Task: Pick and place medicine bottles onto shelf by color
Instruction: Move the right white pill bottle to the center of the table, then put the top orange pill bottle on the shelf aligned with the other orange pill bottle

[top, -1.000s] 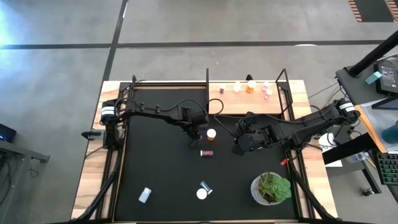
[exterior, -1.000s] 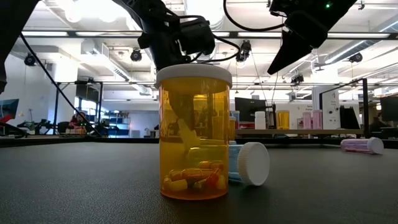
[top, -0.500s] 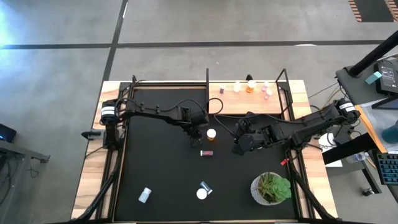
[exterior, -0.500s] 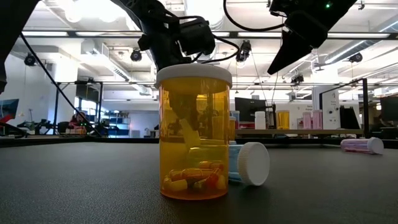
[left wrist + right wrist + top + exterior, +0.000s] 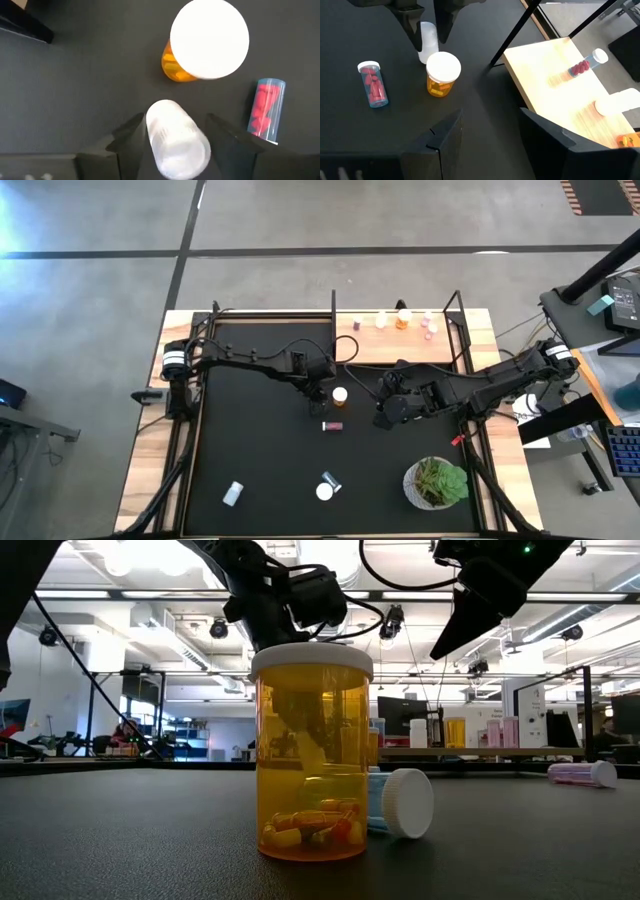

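Found pinched between the jaws of the left gripper (image 5: 316,394), mid-mat: one small white-bodied plastic pill bottle (image 5: 177,137), seemingly raised off the large black mat (image 5: 260,450). Judged the step in hand: carrying it to the light-wood shelf board with thin black posts (image 5: 410,348) at the far side of the bench (image 5: 150,470). Recommend lifting straight up before travelling, given an upright orange pill bottle with a white cap (image 5: 207,42) just beside the jaws and easily toppled by a sideways sweep. Keep the grip square on the smooth round body; set down next to the shelved white bottle (image 5: 380,320), away from the pinks. Noted near by over the mat, jaws spread and empty: the right gripper (image 5: 384,416). Counted on the mat, near to far: one green potted plant (image 5: 436,482); one pale lying bottle (image 5: 233,493); an apparent pair at front centre, namely a front orange bottle (image 5: 310,755) and a clear lying bottle (image 5: 400,803) touching or almost touching it; one pink-red lying bottle (image 5: 265,107); the orange upright; the held white. Counted on the shelf: five, namely a pinkish bottle (image 5: 356,323), the white, a shelved orange bottle (image 5: 402,319), a pink bottle (image 5: 427,316) and a second pink bottle (image 5: 432,328). Total about eleven bottles, two arms, one shelf.
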Controlling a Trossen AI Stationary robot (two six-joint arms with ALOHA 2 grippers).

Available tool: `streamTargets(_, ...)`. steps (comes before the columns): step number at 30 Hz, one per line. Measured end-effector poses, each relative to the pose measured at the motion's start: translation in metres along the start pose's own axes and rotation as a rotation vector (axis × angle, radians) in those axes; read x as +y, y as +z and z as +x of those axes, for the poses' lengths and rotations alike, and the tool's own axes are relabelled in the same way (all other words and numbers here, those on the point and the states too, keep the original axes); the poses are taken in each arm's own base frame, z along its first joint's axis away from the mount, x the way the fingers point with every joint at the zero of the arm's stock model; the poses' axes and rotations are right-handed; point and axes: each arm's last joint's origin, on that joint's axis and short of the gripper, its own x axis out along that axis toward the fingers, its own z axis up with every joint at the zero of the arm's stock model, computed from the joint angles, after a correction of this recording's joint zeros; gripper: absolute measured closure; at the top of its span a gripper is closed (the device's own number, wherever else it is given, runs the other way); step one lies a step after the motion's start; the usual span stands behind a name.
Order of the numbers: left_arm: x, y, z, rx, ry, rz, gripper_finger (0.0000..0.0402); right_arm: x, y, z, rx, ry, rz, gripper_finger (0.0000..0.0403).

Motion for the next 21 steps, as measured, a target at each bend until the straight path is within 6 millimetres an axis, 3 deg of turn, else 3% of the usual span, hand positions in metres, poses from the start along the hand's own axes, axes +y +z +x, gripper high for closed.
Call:
streamTargets(5, 0.0, 0.004, 0.0, -0.043, 0.019, 0.004, 0.0189, 0.0, 0.0, 0.0, 0.0, 0.0, 0.0, 0.022)
streamTargets(12, -0.001, 0.01, -0.007, -0.103, 0.031, 0.013, 0.0186, 0.0, 0.0, 0.0, 0.0, 0.0, 0.0, 0.022)
streamTargets(21, -0.002, 0.006, -0.074, -0.158, 0.061, 0.001, 0.0187, 0.0, 0.0, 0.0, 0.0, 0.0, 0.0, 0.022)
